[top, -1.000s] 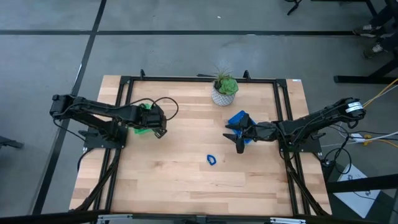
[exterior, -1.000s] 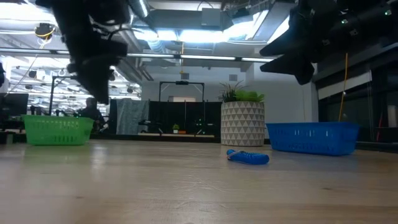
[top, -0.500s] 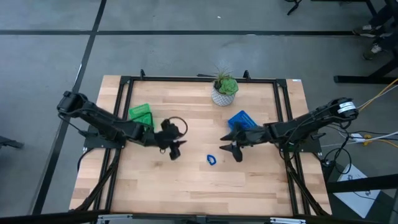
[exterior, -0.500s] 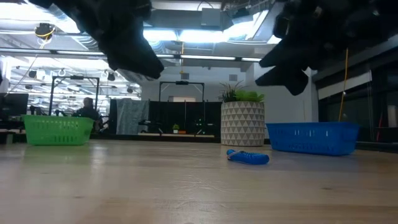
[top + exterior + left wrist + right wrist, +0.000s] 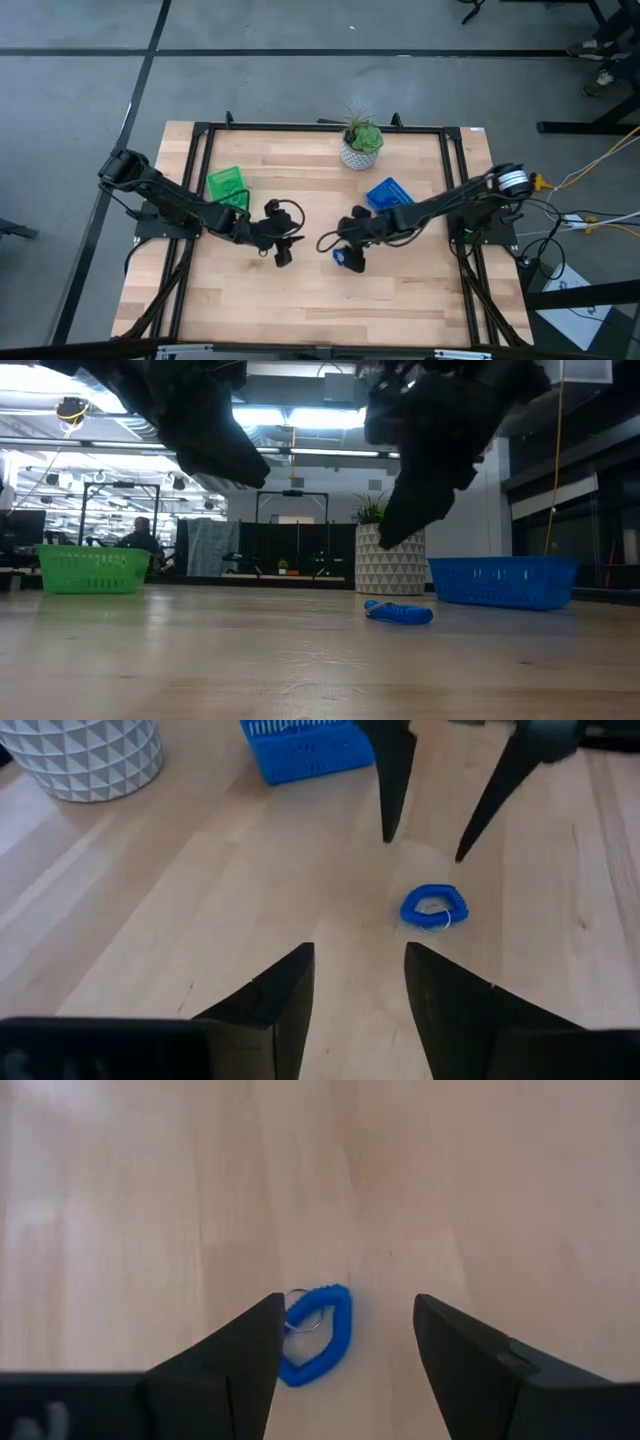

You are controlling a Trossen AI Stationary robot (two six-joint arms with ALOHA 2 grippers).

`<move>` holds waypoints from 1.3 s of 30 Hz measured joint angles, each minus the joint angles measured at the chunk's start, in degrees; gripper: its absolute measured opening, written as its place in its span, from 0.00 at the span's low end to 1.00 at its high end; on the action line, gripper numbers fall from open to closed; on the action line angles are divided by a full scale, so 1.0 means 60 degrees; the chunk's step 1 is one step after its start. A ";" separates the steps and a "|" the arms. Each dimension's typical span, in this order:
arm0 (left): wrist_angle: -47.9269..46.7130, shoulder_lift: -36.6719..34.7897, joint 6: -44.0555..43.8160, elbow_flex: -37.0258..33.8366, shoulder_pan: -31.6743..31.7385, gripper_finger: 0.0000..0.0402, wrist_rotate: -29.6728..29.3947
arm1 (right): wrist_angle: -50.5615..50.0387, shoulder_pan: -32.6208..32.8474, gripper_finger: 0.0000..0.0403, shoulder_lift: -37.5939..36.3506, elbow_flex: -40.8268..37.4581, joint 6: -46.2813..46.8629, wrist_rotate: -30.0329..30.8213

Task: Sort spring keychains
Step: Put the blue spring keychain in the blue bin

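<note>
One blue spring keychain (image 5: 341, 260) lies flat on the wooden table near its middle; it also shows in the low view (image 5: 398, 612), the left wrist view (image 5: 434, 907) and the right wrist view (image 5: 315, 1335). No other keychains show. My right gripper (image 5: 340, 252) (image 5: 347, 1305) hangs open just above it, fingers pointing down on either side of it without touching, and its two fingers (image 5: 395, 780) show in the left wrist view. My left gripper (image 5: 283, 250) (image 5: 358, 955) is open, above the table to the keychain's left.
A green tray (image 5: 226, 185) (image 5: 92, 570) stands on the table's left part and a blue tray (image 5: 388, 193) (image 5: 505, 580) on its right part. A potted plant in a white pot (image 5: 360, 150) (image 5: 390, 558) stands by the far edge. Bare wood lies toward the near edge.
My right gripper has moved from beside the blue tray toward the table's left and near edge, and down over the blue keychain. My left gripper has gone from the green tray toward the table's middle and near edge. The keychain has stayed where it was.
</note>
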 joint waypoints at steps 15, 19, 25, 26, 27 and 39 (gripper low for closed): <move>-0.0077 0.0000 -0.0175 0.0000 -0.0053 0.38 0.0022 | -0.1988 -0.0004 0.55 0.2171 0.1442 0.0305 -0.0439; -0.0077 0.0000 -0.0174 0.0000 -0.0053 0.38 0.0021 | -0.1992 -0.0004 0.55 0.2212 0.1442 0.0563 -0.0453; -0.0077 0.0000 -0.0172 0.0000 -0.0042 0.38 0.0006 | -0.2064 0.0007 0.55 0.2230 0.1442 0.1037 0.0167; -0.0077 0.0000 -0.0172 0.0000 -0.0042 0.38 0.0004 | -0.2117 0.0011 0.55 0.2230 0.1442 0.1042 0.0250; -0.0077 0.0000 -0.0172 0.0000 -0.0042 0.38 0.0001 | -0.2195 0.0011 0.54 0.2230 0.1442 0.1038 0.0339; -0.0081 0.0000 -0.0168 0.0000 -0.0042 0.38 -0.0065 | -0.2491 -0.0138 0.27 0.2230 0.1431 0.1027 0.1257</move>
